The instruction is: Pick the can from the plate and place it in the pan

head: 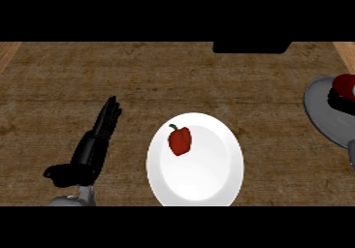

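— While the left hand rests with straight fingers beside the white plate, where is the can?
— Over the grey pan at the right edge, clasped by the right hand. Only a red pepper lies on the plate.

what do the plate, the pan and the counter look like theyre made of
Plate: glossy white, likely glazed ceramic, with soft shine across its face. Pan: plain grey with a smooth dull sheen, probably metal. Counter: brown with streaked grain and a matte finish, apparently wood, though it could be a wood-look laminate.
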Motion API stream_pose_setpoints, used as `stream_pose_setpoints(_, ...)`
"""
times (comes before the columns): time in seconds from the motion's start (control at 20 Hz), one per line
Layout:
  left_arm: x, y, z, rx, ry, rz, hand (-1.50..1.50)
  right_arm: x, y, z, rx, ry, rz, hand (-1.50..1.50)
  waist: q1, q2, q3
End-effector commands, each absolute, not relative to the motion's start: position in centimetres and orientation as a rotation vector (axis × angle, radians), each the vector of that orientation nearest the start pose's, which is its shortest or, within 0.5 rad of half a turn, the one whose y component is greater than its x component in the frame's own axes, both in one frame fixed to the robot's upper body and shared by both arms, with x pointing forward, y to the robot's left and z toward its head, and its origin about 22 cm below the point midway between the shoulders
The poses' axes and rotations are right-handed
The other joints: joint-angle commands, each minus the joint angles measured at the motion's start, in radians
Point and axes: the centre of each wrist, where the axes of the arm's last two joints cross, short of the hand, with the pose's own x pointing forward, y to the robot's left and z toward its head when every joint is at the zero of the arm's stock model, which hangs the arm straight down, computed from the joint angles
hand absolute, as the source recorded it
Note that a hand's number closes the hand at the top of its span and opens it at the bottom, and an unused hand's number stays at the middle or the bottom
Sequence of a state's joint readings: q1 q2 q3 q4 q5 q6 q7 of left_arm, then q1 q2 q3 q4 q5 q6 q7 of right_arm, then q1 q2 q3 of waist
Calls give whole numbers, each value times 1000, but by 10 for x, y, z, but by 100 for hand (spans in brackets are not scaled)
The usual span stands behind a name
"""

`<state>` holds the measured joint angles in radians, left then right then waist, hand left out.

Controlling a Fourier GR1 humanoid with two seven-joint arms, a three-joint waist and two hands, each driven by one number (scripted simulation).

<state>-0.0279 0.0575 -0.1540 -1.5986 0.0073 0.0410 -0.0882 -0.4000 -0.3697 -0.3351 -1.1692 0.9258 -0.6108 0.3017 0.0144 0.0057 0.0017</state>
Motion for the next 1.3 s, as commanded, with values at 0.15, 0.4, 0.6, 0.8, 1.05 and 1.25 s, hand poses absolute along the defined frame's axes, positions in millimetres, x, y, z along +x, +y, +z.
stream_pose_setpoints(0.15, 244, 195, 19, -86, -1691, -142, 0, 335, -446, 68, -1594, -1319, -75, 150, 6, 0, 1)
stream_pose_setpoints(0.4, 245, 197, 17, -92, -1709, -134, 0, 334, -470, 56, -1613, -1317, -81, 150, 24, 7, 3)
stream_pose_setpoints(0.6, 250, 194, 17, -120, -1716, -163, 0, 320, -474, 26, -1290, -969, 202, -150, 41, 15, 2)
stream_pose_setpoints(0.8, 256, 177, 16, -125, -1728, -168, 0, 350, -461, 50, -1064, -1085, 131, -150, 43, 18, 5)
stream_pose_setpoints(1.05, 256, 198, 13, -89, -1730, -168, 0, 338, -468, 34, -1085, -1203, 68, -150, 41, 18, 5)
stream_pose_setpoints(1.25, 248, 192, 9, -116, -1701, -161, 0, 342, -464, 37, -1107, -1392, -105, -150, 30, 13, 5)
